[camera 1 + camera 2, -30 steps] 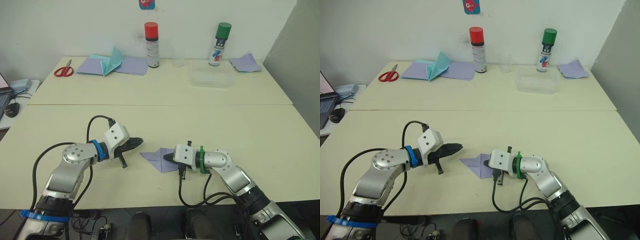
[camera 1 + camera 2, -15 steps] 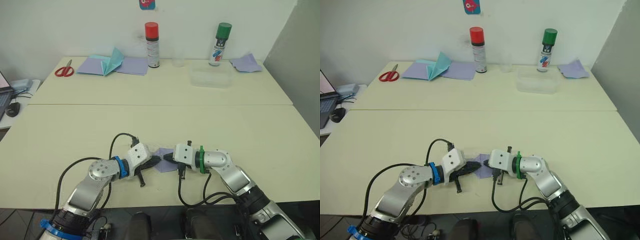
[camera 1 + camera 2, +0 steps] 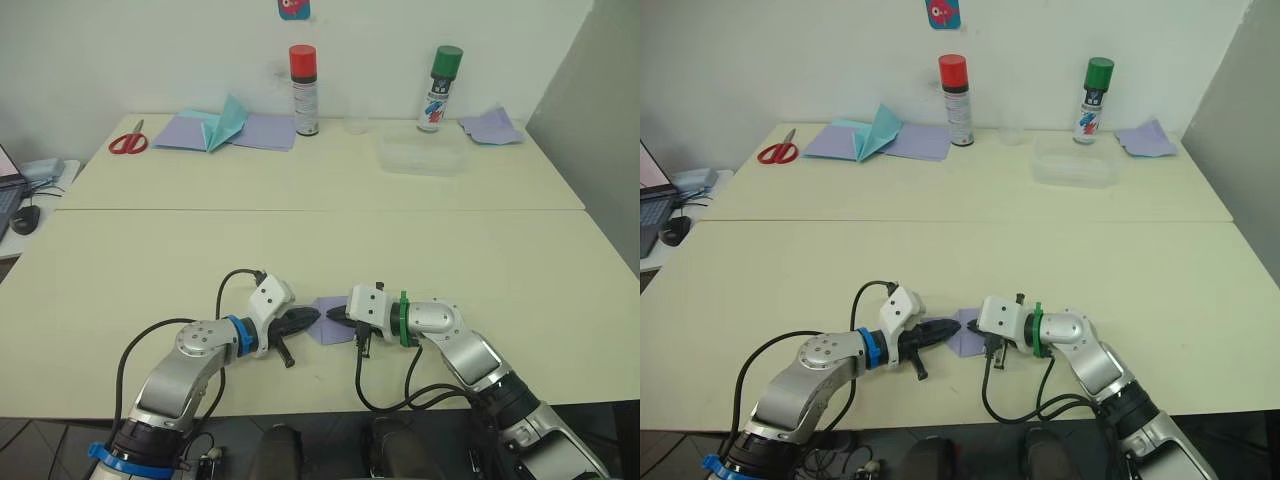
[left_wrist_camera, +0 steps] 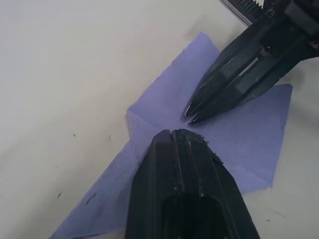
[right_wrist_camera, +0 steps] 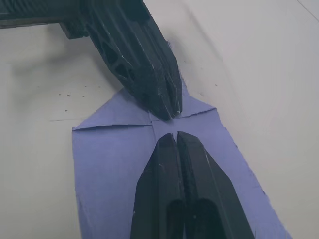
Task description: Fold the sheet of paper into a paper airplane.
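Item: thin lavender creased sheet of paper (image 3: 327, 330), flat on near cream table (image 3: 480, 260), between both arms | left gripper (image 3: 311, 317) closed, empty, tip pressing paper | right gripper (image 3: 331, 316) closed, empty, tip pressing alongside | Step: mid-fold, flattening crease | Next: likely needs lifting a flap.

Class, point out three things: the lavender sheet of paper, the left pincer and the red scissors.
sheet of paper (image 4: 239, 144), left wrist view, flat right part.
left pincer (image 3: 309, 318), left eye view, fingertips.
red scissors (image 3: 126, 143), left eye view, handles.
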`<action>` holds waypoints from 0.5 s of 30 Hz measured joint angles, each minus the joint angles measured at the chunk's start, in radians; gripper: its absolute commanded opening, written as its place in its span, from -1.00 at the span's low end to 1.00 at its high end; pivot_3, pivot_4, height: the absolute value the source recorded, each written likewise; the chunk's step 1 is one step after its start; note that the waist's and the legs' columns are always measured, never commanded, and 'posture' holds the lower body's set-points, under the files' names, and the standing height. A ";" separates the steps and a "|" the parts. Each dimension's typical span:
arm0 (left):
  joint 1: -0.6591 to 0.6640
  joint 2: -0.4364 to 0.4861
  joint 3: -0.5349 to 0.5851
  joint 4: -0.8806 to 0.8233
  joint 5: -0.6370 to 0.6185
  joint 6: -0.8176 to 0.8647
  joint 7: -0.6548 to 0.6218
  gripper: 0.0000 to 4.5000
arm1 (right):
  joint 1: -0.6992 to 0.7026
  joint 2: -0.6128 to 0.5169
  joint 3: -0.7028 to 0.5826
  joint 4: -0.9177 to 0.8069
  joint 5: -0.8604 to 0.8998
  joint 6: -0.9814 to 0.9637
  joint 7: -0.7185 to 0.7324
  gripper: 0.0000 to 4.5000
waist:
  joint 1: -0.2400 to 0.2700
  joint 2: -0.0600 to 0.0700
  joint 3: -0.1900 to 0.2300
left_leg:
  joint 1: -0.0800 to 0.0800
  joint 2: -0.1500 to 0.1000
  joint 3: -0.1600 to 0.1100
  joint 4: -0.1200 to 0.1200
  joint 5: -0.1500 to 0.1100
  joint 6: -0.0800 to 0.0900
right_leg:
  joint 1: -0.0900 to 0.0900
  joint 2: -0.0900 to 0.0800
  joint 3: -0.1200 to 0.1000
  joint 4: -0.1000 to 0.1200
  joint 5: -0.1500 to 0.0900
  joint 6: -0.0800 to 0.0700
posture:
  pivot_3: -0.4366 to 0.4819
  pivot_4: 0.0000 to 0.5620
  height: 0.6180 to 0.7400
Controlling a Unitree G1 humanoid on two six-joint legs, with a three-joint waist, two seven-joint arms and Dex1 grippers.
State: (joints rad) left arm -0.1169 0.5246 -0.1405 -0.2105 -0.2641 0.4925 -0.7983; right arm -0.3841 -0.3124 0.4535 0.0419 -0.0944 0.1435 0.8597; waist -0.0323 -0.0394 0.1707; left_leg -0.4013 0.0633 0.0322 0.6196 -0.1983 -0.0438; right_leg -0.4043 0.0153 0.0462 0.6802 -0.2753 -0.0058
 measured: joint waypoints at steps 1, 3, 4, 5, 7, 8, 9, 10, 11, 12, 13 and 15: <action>0.001 0.000 0.000 -0.002 0.000 0.001 0.000 -1.00 | 0.000 0.002 0.000 -0.003 0.000 0.007 0.002 -0.97 | 0.000 0.000 0.000 | 0.000 0.000 0.000 0.000 0.000 0.000 | 0.000 0.000 0.000 0.000 0.000 0.000 | -0.05 -0.47 1.00; 0.001 0.000 -0.001 -0.003 0.000 0.002 0.000 -1.00 | 0.000 0.002 0.001 -0.011 -0.001 0.021 0.005 -0.97 | 0.000 0.000 0.000 | 0.000 0.000 0.000 0.000 0.000 0.000 | 0.000 0.000 0.000 0.000 0.000 -0.001 | -0.05 -0.47 1.00; 0.000 0.000 -0.001 -0.003 0.000 0.002 0.001 -1.00 | 0.000 0.002 0.002 -0.014 -0.002 0.025 0.006 -0.97 | 0.000 0.000 0.000 | 0.000 0.000 0.000 -0.001 0.000 0.000 | 0.000 0.000 0.000 0.000 -0.001 -0.001 | -0.05 -0.47 1.00; -0.001 0.001 -0.002 -0.003 0.000 0.002 0.001 -1.00 | 0.000 0.001 0.002 -0.018 -0.002 0.035 0.007 -0.97 | 0.000 0.000 0.000 | 0.000 0.000 0.000 -0.001 0.000 0.000 | 0.000 0.000 0.000 0.000 -0.001 -0.001 | -0.05 -0.47 1.00; -0.003 0.001 -0.004 -0.002 0.000 0.002 0.001 -1.00 | -0.002 -0.002 0.004 -0.023 -0.004 0.051 0.008 -0.97 | 0.001 0.000 0.000 | 0.000 0.000 0.000 -0.001 0.000 0.000 | 0.000 0.000 0.000 0.000 -0.001 -0.001 | -0.05 -0.47 1.00; -0.005 0.002 -0.006 -0.001 0.001 0.002 0.001 -1.00 | -0.005 -0.005 0.007 -0.026 -0.005 0.057 0.011 -0.97 | 0.001 0.000 0.000 | 0.000 0.000 0.000 -0.001 0.000 0.000 | 0.000 0.000 0.000 0.000 -0.001 -0.001 | -0.05 -0.47 1.00; -0.007 0.003 -0.009 0.001 0.001 0.002 0.001 -1.00 | -0.015 -0.014 0.014 -0.028 -0.008 0.061 0.016 -0.97 | 0.000 0.000 0.000 | 0.000 0.000 0.000 -0.001 0.000 0.000 | 0.000 0.000 0.000 0.000 -0.001 -0.001 | -0.05 -0.47 1.00; -0.010 0.003 -0.010 0.003 0.001 0.002 0.001 -1.00 | -0.022 -0.021 0.018 -0.030 -0.010 0.064 0.022 -0.97 | 0.001 0.000 0.000 | 0.000 0.000 0.000 -0.001 0.000 0.000 | 0.000 0.000 0.000 0.000 -0.001 -0.001 | -0.05 -0.47 1.00; -0.012 0.003 -0.012 0.005 0.001 0.002 0.000 -1.00 | -0.024 -0.025 0.019 -0.035 -0.011 0.072 0.026 -0.97 | 0.001 0.000 0.000 | 0.000 0.000 0.000 -0.001 0.000 0.000 | 0.000 -0.001 0.000 0.000 -0.001 -0.002 | -0.05 -0.47 1.00; -0.013 0.003 -0.013 0.006 0.001 0.002 0.000 -1.00 | -0.025 -0.029 0.020 -0.040 -0.010 0.081 0.029 -0.97 | 0.000 0.000 0.000 | 0.000 0.000 0.000 -0.001 0.000 0.000 | 0.000 -0.001 0.000 0.000 -0.001 -0.002 | -0.05 -0.47 1.00; -0.014 0.003 -0.014 0.007 0.001 0.002 0.000 -1.00 | -0.027 -0.034 0.021 -0.046 -0.010 0.091 0.033 -0.97 | 0.001 0.000 -0.001 | 0.000 0.000 0.000 -0.001 0.000 0.000 | 0.000 -0.001 0.000 0.000 -0.001 -0.002 | -0.05 -0.47 1.00; -0.016 0.003 -0.016 0.008 0.001 0.002 0.001 -1.00 | -0.028 -0.048 0.023 -0.064 -0.010 0.112 0.040 -0.97 | 0.001 0.000 -0.001 | 0.000 0.000 0.000 -0.001 0.000 0.000 | 0.000 -0.001 0.000 0.000 -0.001 -0.002 | -0.05 -0.47 1.00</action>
State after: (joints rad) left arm -0.1326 0.5277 -0.1568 -0.2029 -0.2629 0.4941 -0.7976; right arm -0.4122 -0.3605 0.4769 -0.0219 -0.1047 0.2555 0.9000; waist -0.0318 -0.0394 0.1699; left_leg -0.4011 0.0633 0.0321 0.6186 -0.1984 -0.0438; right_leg -0.4043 0.0144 0.0461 0.6797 -0.2764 -0.0077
